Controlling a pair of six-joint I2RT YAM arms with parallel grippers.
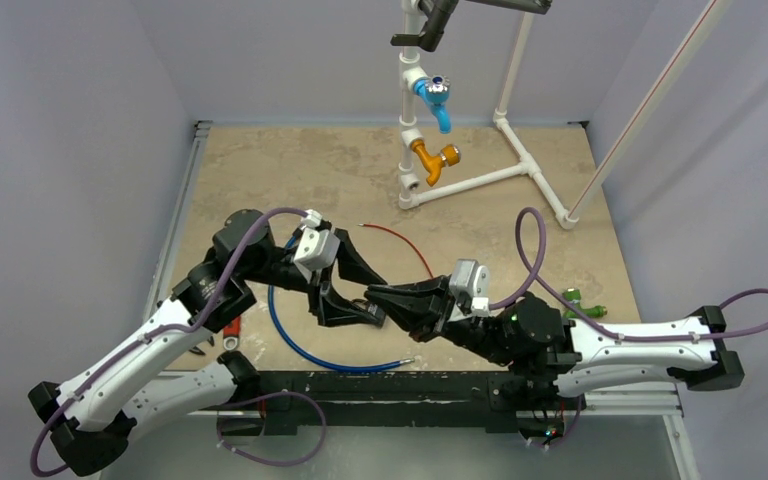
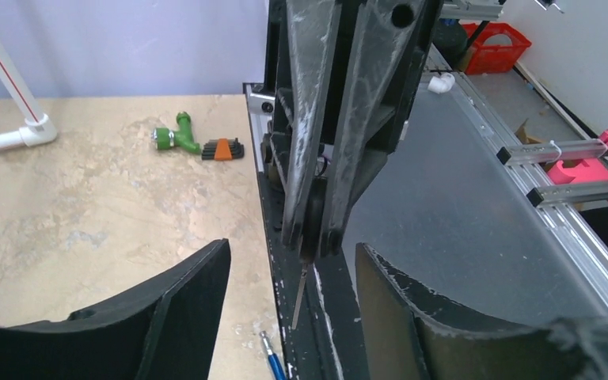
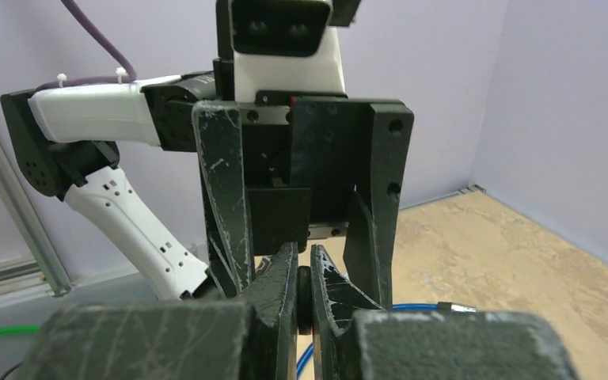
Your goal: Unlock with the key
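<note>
Two grippers meet above the tabletop's near edge, a handover by my reading. The right gripper is clamped on the key. The left gripper stands spread around those fingertips, grasping nothing. Next it must close squarely on the key. Only the left wrist view shows the thin blade hanging below; no lock is identifiable.

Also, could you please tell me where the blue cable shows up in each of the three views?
Top external: the blue cable curves over the table at lower centre-left, between the arms.
Left wrist: only its tip shows, at the bottom edge.
Right wrist: a short stretch lies low and right of centre, behind the fingers.
Shared landmark: the right gripper.
</note>
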